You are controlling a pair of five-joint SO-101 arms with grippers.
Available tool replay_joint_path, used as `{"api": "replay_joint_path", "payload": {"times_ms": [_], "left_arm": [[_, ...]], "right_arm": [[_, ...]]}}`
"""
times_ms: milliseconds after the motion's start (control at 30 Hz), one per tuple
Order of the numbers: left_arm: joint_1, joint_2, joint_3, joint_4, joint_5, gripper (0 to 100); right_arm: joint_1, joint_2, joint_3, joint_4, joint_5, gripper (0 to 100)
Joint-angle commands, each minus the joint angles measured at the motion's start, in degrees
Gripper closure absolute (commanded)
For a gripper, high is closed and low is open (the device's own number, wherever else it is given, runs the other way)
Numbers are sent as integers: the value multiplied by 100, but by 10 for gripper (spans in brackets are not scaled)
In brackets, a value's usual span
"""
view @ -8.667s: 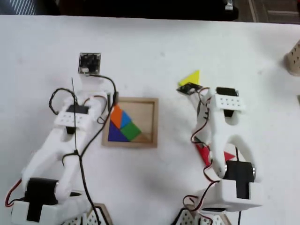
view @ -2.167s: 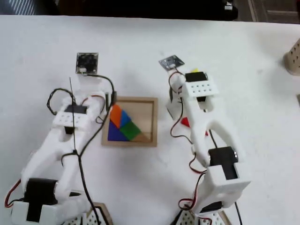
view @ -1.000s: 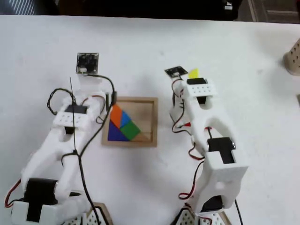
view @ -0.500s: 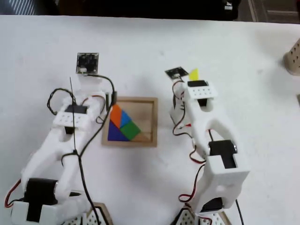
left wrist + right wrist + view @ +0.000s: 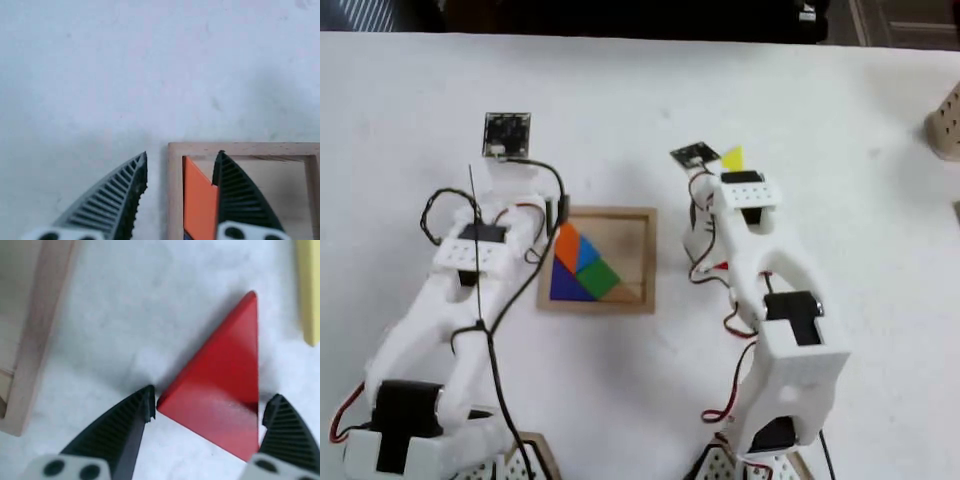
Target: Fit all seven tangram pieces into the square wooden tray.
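The square wooden tray (image 5: 646, 262) lies mid-table and holds orange (image 5: 568, 243), light blue (image 5: 588, 254), green (image 5: 601, 277) and dark blue (image 5: 565, 286) pieces on its left side. My left gripper (image 5: 181, 159) is open, its fingers straddling the tray's left wall (image 5: 175, 190) beside the orange piece (image 5: 200, 200). My right gripper (image 5: 212, 399) is open, with a red triangle (image 5: 225, 385) flat on the table between its fingers. A yellow piece (image 5: 310, 290) lies just past the triangle, and again beyond the right arm (image 5: 745, 195), as the yellow piece (image 5: 732, 158).
The tray's right wall (image 5: 40, 335) runs close beside the red triangle. A perforated wooden object (image 5: 947, 125) stands at the table's far right edge. Loose cables (image 5: 705, 265) hang along the right arm, and others trail from the left arm (image 5: 470, 250).
Over the earlier frames the right arm swung from the right side toward the tray; in the last second it barely shifted. The left arm has stayed put.
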Motion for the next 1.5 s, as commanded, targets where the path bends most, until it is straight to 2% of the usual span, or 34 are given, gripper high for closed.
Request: {"api": "replay_joint_path", "payload": {"times_ms": [0, 67, 267, 1267, 1467], "left_arm": [[-75, -48, -220, -149, -53, 775], [-75, -48, -220, -149, -53, 775], [-75, -48, -211, -149, -53, 775], [-75, -48, -237, -158, -53, 775], [-75, -48, -237, -158, -53, 775]], "right_arm": [[40, 127, -475, 242, 97, 666], [40, 215, -598, 295, 79, 682], [40, 259, -651, 330, 88, 822], [-31, -4, -1125, 980, 53, 828], [-462, -760, -1099, 1385, 9, 828]]}}
